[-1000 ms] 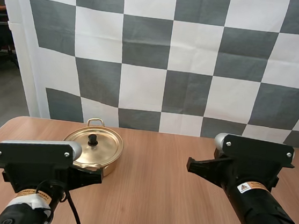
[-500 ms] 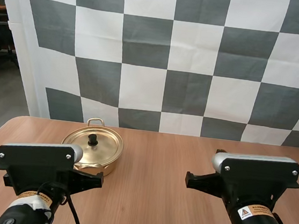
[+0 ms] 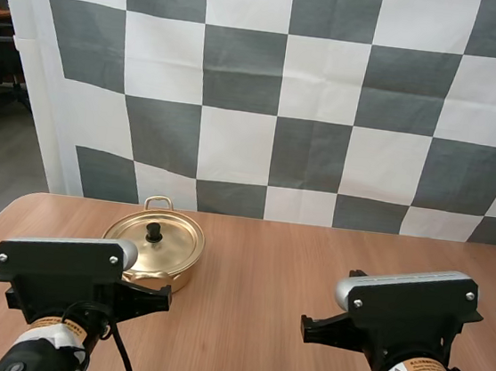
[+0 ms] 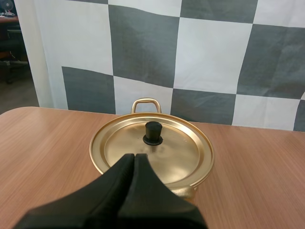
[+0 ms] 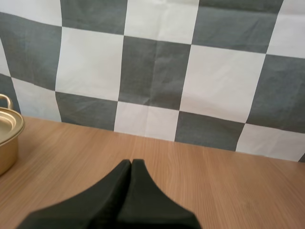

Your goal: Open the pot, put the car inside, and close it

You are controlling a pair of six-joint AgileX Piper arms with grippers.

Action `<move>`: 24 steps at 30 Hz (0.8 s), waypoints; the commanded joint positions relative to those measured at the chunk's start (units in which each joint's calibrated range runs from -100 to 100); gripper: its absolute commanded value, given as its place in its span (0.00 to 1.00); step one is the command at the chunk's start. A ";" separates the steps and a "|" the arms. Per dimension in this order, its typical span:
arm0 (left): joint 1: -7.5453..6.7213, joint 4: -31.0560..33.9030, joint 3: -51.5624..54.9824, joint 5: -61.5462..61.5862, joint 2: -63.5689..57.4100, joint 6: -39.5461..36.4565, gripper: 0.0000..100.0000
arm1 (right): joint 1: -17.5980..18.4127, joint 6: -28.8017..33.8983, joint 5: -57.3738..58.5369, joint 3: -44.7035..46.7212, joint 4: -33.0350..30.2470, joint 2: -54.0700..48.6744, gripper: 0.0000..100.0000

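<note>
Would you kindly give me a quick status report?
Left gripper shut, empty, facing pot. Right gripper shut, empty, over table. Lid on pot.

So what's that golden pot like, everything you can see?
The pot is shallow, round and looks like shiny gold-coloured metal. Its lid is on, with a black knob in the middle. A loop handle sticks out at the far rim. It stands upright on the wooden table, just beyond my left gripper, which is shut on nothing.
</note>
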 commanded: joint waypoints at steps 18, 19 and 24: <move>-0.04 0.08 0.00 0.06 0.00 0.03 0.00 | 0.04 4.14 3.07 0.00 0.09 0.00 0.00; -0.04 0.08 0.00 0.06 0.00 0.03 0.00 | 0.04 4.14 3.07 0.00 0.09 0.00 0.00; -0.04 0.08 0.00 0.06 0.00 0.03 0.00 | 0.04 4.14 3.07 0.00 0.09 0.00 0.00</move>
